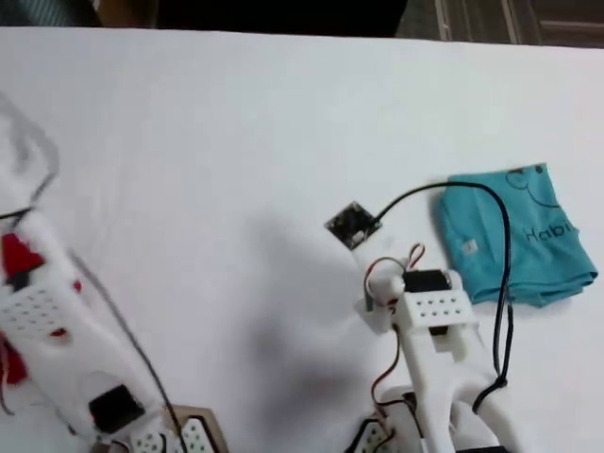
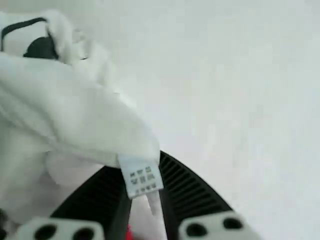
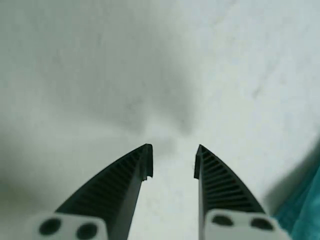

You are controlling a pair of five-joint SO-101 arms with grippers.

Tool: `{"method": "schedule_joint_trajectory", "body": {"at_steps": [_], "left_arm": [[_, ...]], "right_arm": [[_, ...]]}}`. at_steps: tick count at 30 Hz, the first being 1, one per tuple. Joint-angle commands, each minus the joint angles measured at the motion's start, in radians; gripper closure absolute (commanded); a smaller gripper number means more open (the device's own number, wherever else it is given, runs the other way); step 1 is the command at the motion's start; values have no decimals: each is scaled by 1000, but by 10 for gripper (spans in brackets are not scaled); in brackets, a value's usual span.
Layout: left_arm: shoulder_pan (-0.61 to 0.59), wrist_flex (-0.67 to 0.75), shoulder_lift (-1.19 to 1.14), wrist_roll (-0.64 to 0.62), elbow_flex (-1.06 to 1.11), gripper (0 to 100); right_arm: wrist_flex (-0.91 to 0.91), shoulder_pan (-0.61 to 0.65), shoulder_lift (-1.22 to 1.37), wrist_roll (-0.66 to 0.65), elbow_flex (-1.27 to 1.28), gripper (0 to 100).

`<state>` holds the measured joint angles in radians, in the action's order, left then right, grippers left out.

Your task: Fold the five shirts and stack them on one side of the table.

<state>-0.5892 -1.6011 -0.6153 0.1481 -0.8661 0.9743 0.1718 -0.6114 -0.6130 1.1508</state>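
A white shirt (image 2: 60, 100) hangs bunched from my left gripper (image 2: 145, 167), which is shut on the cloth beside its small sewn label (image 2: 141, 180). In the high view the left arm (image 1: 42, 311) stands at the table's left edge with the white cloth (image 1: 24, 156) above it. A teal shirt (image 1: 514, 236) lies folded at the table's right side. My right gripper (image 3: 172, 152) is open over bare white table, nothing between its black ribbed fingers (image 3: 125, 180). An edge of the teal shirt (image 3: 305, 212) shows close beside it. The right arm (image 1: 429, 307) stands just left of the teal shirt.
The white table (image 1: 236, 142) stretches wide between the two arms and toward the far edge. A black cable (image 1: 500, 283) from the right arm loops over the teal shirt's left part.
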Motion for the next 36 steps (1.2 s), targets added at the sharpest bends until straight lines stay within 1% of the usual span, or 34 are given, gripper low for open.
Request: {"method": "schedule_joint_trajectory", "body": {"at_steps": [1,3,4,6,11,15,17,21,28,33,36], "left_arm": [[287,-180,146,-6,-41,975],[404,-189,187,9,-12,976],[442,-187,215,32,4,976],[508,-186,264,68,33,976],[632,-187,376,71,142,976],[741,-186,437,66,303,976],[799,-186,465,64,363,976],[914,-178,511,64,381,976],[1077,-120,551,64,383,976],[1135,-57,551,66,383,976],[1145,-12,551,64,383,975]], "right_arm": [[-10,-15,-38,0,-9,854],[-28,-15,-38,0,-9,854],[-41,-15,-38,0,-9,854],[-62,-15,-38,0,-9,854],[-90,-15,-38,6,-11,854],[-131,-19,-38,84,-11,854],[-163,-44,-38,129,-11,854],[-214,-150,-36,187,-11,854],[-216,-360,-36,219,-12,854],[-211,-498,-38,331,-23,854],[-211,-536,-38,354,-28,854]]}}
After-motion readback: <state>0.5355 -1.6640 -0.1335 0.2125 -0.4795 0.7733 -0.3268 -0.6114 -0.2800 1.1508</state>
